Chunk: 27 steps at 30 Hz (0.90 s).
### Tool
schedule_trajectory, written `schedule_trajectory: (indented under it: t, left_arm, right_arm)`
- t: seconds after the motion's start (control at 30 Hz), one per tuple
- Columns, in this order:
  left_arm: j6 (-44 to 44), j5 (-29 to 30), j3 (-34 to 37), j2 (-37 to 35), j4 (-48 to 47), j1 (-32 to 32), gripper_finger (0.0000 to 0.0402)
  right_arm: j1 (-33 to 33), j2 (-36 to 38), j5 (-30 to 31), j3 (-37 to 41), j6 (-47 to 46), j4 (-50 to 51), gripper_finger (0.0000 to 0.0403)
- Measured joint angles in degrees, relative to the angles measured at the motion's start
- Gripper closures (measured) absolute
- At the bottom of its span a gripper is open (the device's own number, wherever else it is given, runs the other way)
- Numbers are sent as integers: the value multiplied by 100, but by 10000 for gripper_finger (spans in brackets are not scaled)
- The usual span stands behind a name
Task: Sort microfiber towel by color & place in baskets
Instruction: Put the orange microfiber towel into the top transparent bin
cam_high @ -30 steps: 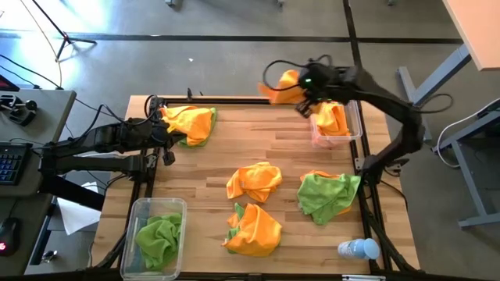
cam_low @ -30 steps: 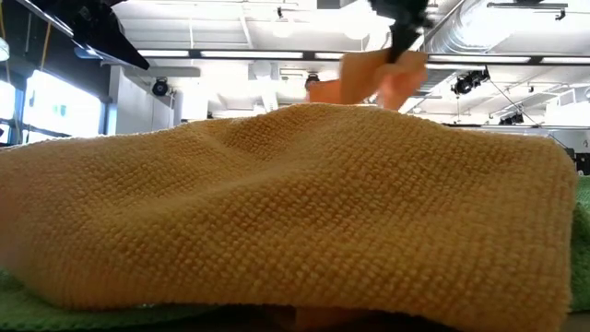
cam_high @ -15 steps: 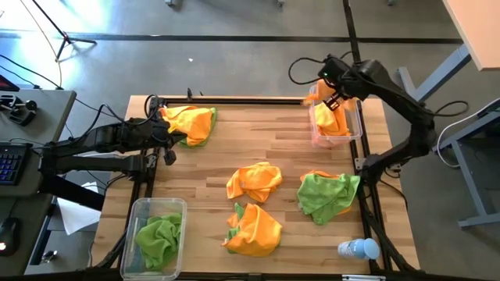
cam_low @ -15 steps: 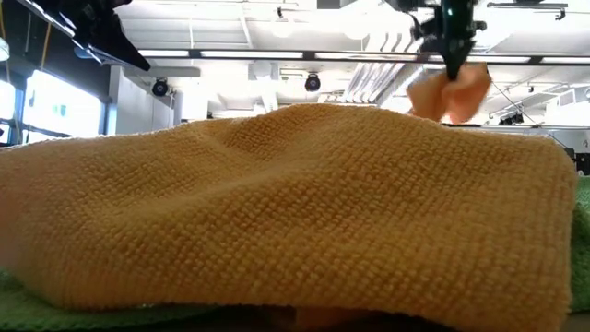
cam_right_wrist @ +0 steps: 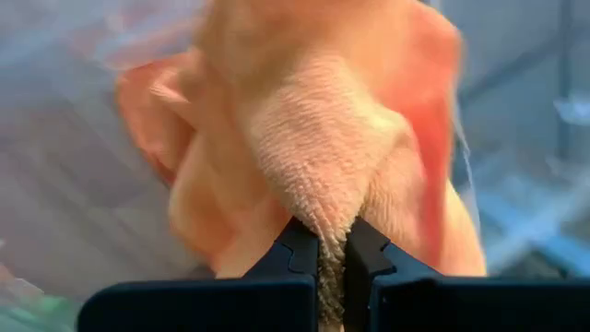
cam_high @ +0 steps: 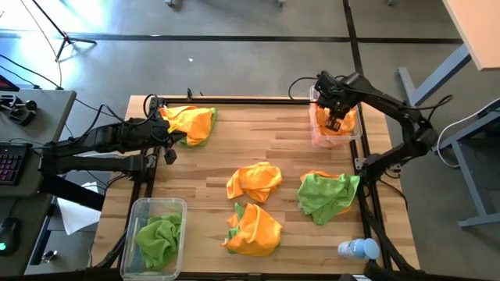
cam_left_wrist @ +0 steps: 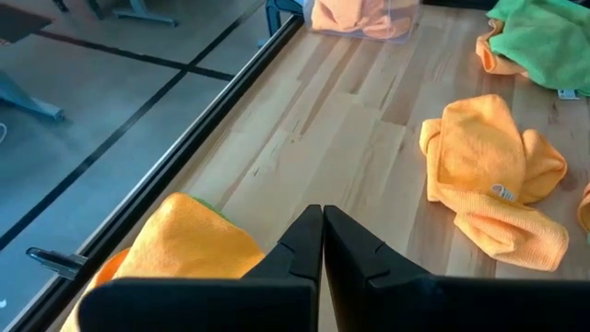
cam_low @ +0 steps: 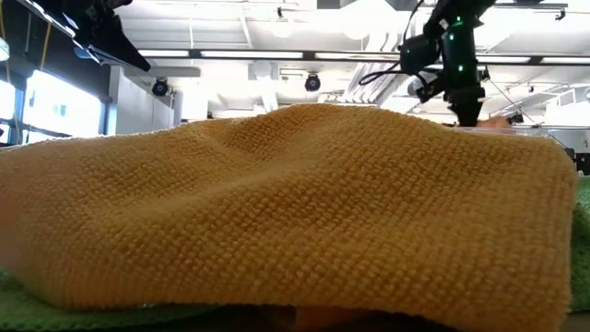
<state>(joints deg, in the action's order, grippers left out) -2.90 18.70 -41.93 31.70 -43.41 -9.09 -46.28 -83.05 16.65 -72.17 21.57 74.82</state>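
Low view: orange towel (cam_low: 277,212) blocks table.

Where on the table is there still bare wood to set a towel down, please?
A wide bare patch lies between the orange-and-green pile by the left gripper and the far-right basket, where the right gripper holds an orange towel. The near half is crowded with loose towels.

In the low view an orange towel (cam_low: 295,203) fills the lower part of our sight, hiding the table. The right gripper (cam_high: 334,119) sinks into the far basket (cam_high: 316,134); its fingertips vanish among orange cloth. In the right wrist view the basket around that cloth is blurred.
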Motion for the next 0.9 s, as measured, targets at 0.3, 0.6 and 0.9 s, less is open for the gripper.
schedule_trajectory:
  t: [0.3, 0.6, 0.9]
  left_arm:
    - [-7, 0, 0, 0, -1, 1, 401]
    - [-7, 0, 0, 0, -1, 0, 402]
    - [-5, 0, 0, 1, -1, 1, 402]
  right_arm:
    - [-489, -8, -366, 437, 1491, -779, 402]
    - [-890, -11, -758, 646, 2092, -1392, 402]
    - [-806, -9, -811, 484, 2024, -1072, 402]
